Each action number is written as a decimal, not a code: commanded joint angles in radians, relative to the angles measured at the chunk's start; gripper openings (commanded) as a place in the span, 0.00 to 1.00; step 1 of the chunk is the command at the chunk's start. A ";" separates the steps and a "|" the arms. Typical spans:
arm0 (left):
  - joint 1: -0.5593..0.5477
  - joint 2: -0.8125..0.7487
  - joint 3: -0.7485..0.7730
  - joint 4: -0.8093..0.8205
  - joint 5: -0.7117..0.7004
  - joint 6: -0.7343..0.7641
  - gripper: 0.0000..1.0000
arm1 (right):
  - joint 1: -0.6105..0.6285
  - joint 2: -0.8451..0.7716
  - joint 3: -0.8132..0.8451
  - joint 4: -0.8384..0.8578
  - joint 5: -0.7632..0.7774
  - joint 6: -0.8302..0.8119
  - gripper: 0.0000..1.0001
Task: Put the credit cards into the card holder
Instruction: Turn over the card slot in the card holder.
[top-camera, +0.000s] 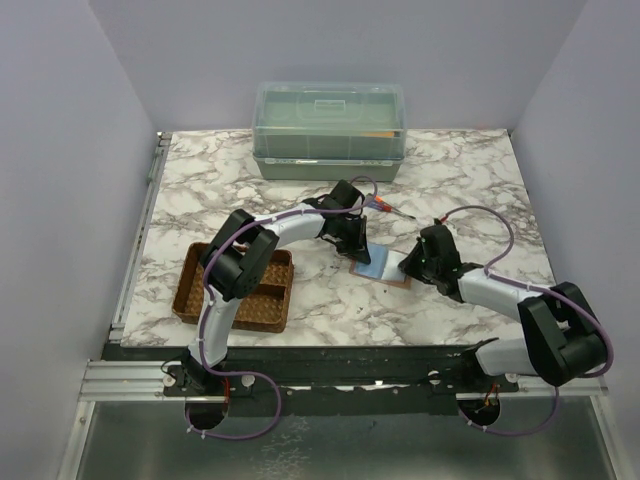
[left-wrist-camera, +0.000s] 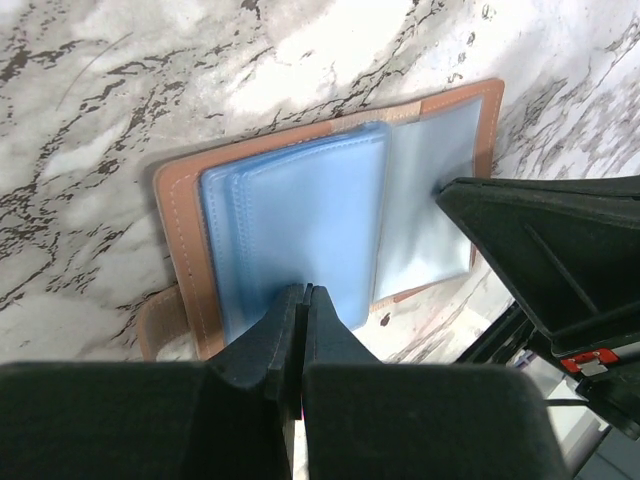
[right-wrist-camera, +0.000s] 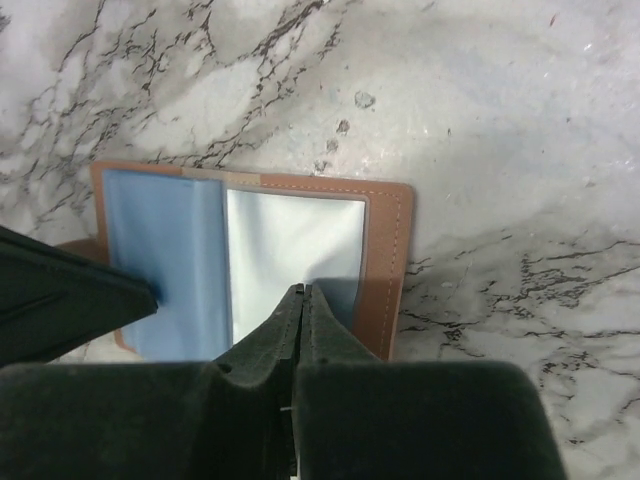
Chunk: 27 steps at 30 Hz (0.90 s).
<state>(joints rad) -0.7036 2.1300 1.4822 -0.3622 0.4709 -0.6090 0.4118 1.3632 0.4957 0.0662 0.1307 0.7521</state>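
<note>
Left wrist view: the left gripper (left-wrist-camera: 303, 297) has its jaws drawn together to a thin slit, the tips bearing on the near edge of the blue plastic sleeves (left-wrist-camera: 300, 200) of the card holder (left-wrist-camera: 176, 215). Whether a sleeve is nipped between the tips cannot be told. The card holder lies open and flat, inside up, its tan leather border showing around the sleeves.

In the right wrist view the right gripper (right-wrist-camera: 303, 297) likewise has its jaws together, the tips on the near edge of the pale clear sleeve (right-wrist-camera: 290, 235) on the card holder's other half. Each gripper shows in the other's view at the side of the card holder, so the two work on it from opposite sides.

From above, the card holder sits on the marble table (top-camera: 460, 170) between the two arms. A brown woven tray (top-camera: 272, 305) lies to the left of the card holder, well apart. A red-handled screwdriver (top-camera: 392, 208) lies just beyond the card holder, and a clear lidded box (top-camera: 330, 125) stands farther beyond it at the table's far edge.
</note>
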 joint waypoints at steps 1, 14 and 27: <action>-0.012 0.011 -0.005 -0.104 -0.074 0.060 0.00 | -0.047 -0.018 -0.085 0.076 -0.191 0.020 0.02; -0.014 -0.081 0.003 -0.051 0.088 0.140 0.05 | -0.062 -0.063 0.024 -0.033 -0.408 -0.120 0.14; -0.014 -0.033 -0.022 -0.035 0.063 0.090 0.05 | -0.062 -0.091 -0.091 -0.093 -0.216 0.051 0.10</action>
<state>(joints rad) -0.7147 2.0888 1.4757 -0.4019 0.5533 -0.4995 0.3511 1.2785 0.4458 0.0525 -0.1890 0.7254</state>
